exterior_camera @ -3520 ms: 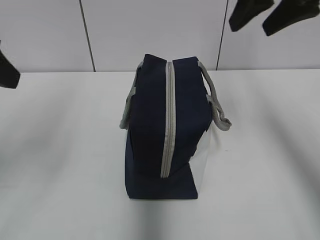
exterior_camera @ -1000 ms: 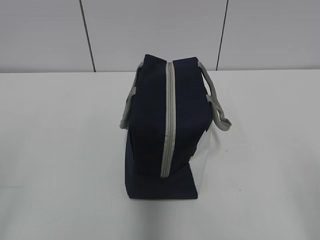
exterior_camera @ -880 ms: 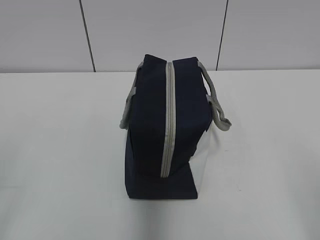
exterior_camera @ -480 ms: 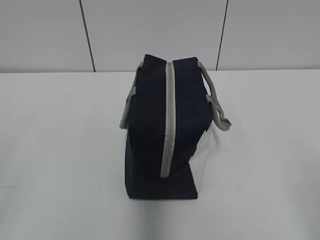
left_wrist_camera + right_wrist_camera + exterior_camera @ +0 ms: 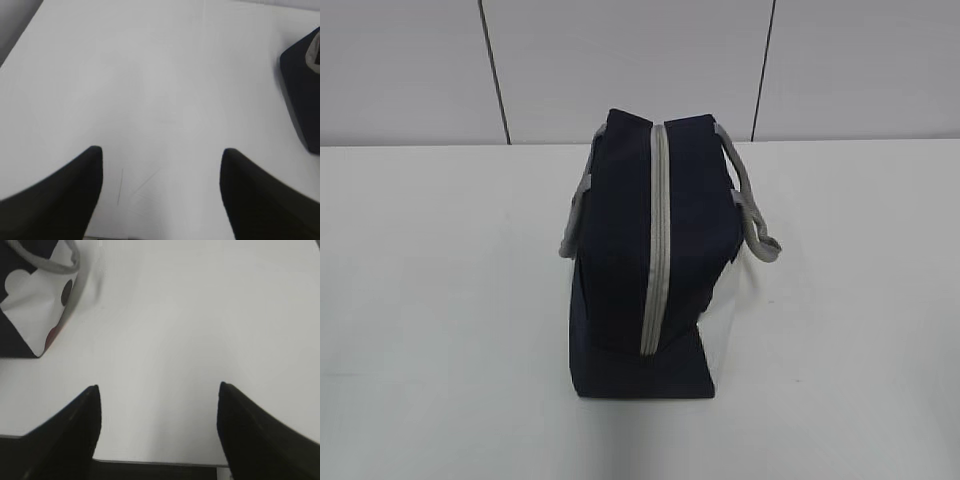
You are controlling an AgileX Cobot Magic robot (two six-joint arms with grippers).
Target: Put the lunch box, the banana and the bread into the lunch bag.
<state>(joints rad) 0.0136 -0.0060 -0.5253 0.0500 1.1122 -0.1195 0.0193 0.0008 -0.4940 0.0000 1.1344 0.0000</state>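
**tabletop_tom:** While we're looking from the front, all we get is the lunch bag (image 5: pixel 655 260) standing alone on the white table (image 5: pixel 440 300), grey zipper (image 5: pixel 656 240) running shut along the top and a grey strap handle (image 5: pixel 752 210) flopped off each side. No arms there at all, and no lunch box, banana or bread in any shot.

**wristcam_wendy:** Yep, the wrist cams are where we find the claws. Left gripper (image 5: pixel 161 155) hangs over bare table with its fingers spread wide, nothing between them; a navy corner of the bag sits well off to its right. Right gripper (image 5: pixel 157 392) is spread and empty too, with the bag's white side panel (image 5: pixel 35 305) up and to its left, well apart. That panel has dark dots and a red patch on it, which the front view doesn't show us.
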